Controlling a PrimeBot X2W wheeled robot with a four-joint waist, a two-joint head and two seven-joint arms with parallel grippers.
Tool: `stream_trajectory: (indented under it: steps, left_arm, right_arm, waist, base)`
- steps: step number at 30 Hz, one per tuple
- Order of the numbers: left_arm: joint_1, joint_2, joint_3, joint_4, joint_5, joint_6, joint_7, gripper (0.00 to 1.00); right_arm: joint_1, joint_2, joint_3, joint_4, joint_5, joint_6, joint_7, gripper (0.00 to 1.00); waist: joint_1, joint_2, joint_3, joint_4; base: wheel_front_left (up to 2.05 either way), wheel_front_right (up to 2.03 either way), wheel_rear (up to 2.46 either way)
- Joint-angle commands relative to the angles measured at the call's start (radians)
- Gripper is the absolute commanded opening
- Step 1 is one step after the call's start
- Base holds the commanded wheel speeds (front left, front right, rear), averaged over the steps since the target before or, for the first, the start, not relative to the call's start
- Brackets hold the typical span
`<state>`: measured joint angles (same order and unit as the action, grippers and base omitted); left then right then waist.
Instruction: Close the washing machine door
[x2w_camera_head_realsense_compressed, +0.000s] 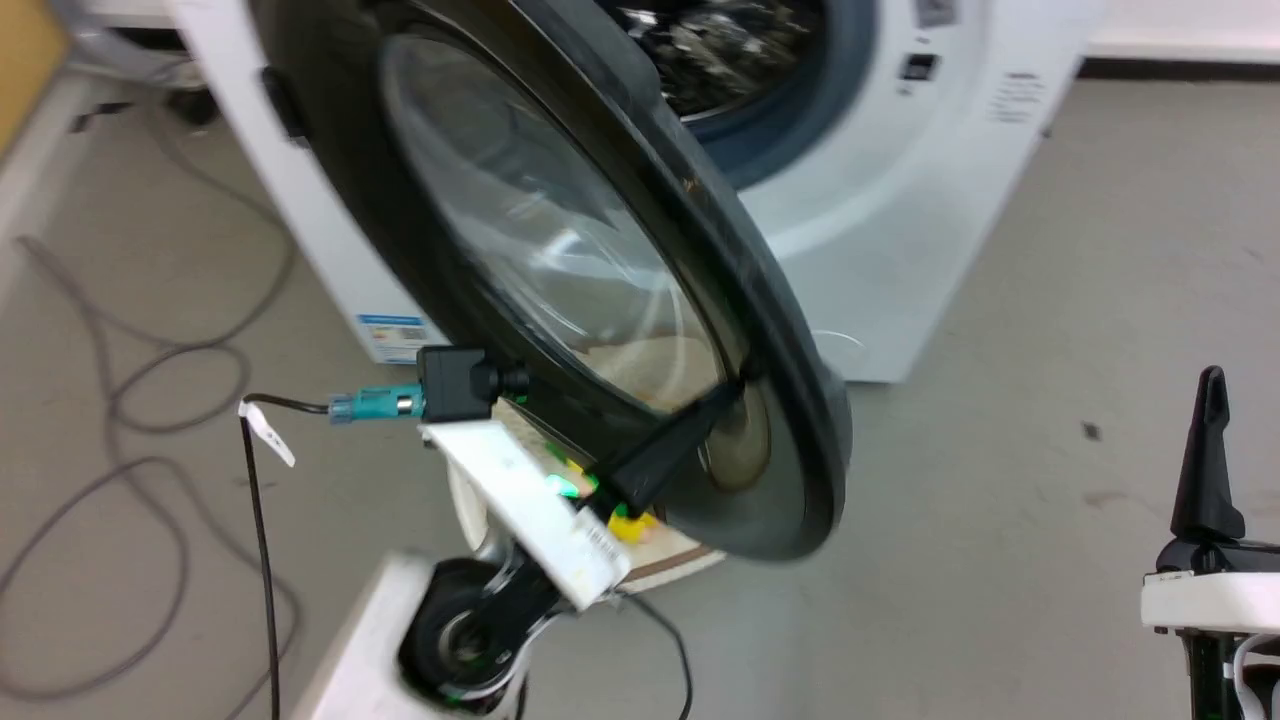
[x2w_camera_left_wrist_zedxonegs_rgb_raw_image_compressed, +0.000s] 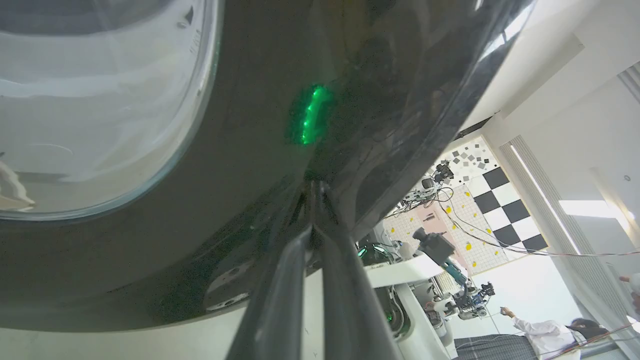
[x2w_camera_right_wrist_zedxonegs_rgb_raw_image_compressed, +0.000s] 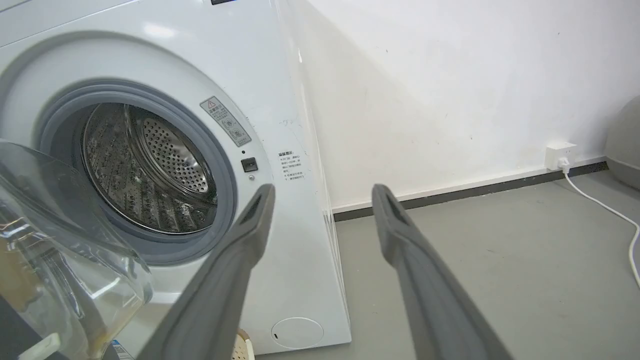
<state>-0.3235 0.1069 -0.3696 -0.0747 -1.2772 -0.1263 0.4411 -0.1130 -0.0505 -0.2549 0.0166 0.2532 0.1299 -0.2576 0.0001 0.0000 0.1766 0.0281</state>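
Observation:
The washing machine door, a glossy black rim around a bulging glass bowl, stands partly open in front of the white washing machine. Past its edge the steel drum shows. My left gripper is shut, its tips resting against the lower black rim on the door's outer face. In the left wrist view the closed fingers meet that rim beside a green reflection. My right gripper hangs apart at the lower right. It is open and holds nothing, facing the machine front and the drum.
Loose grey cables lie on the floor to the left. A cream basket sits on the floor below the door. A wall socket with a white cord is at the right. Bare grey floor lies between the grippers. A person is far behind.

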Motion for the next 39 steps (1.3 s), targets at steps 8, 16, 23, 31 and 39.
stream_trajectory:
  steps: [8,16,23,31,39]
  left_arm:
    - [-0.158,-0.003,-0.128,0.198,-0.008,-0.004,-0.238,0.0]
    - [-0.269,0.023,-0.227,0.349,-0.055,-0.004,-0.348,0.0]
    - [-0.302,0.048,-0.292,0.397,-0.109,-0.004,-0.427,0.0]
    - [-0.308,0.129,-0.37,0.379,-0.074,-0.004,-0.541,0.0]
    - [-0.342,0.238,-0.351,0.482,0.308,0.075,-0.701,0.0]
  right_arm:
    - [-0.035,0.0,0.011,-0.008,0.002,0.001,-0.004,1.0]
    - [-0.058,0.0,0.035,-0.006,0.013,0.001,-0.004,1.0]
    - [-0.048,0.0,0.047,0.01,0.025,0.001,-0.004,1.0]
    - [-0.022,0.0,0.065,0.003,0.047,0.001,-0.004,1.0]
    - [0.009,0.0,0.048,-0.004,0.036,0.001,-0.004,1.0]
  waist:
    - [-0.0001,0.0,0.05,-0.118]
    - [-0.0001,0.0,0.085,-0.185]
    - [-0.0001,0.0,0.077,-0.202]
    - [-0.0001,0.0,0.03,-0.174]
    - [-0.0001,0.0,-0.029,-0.129]
  base:
    - [0.0,0.0,0.0]
    - [0.0,0.0,0.0]
    - [0.0,0.0,0.0]
    - [0.0,0.0,0.0]
    - [0.0,0.0,0.0]
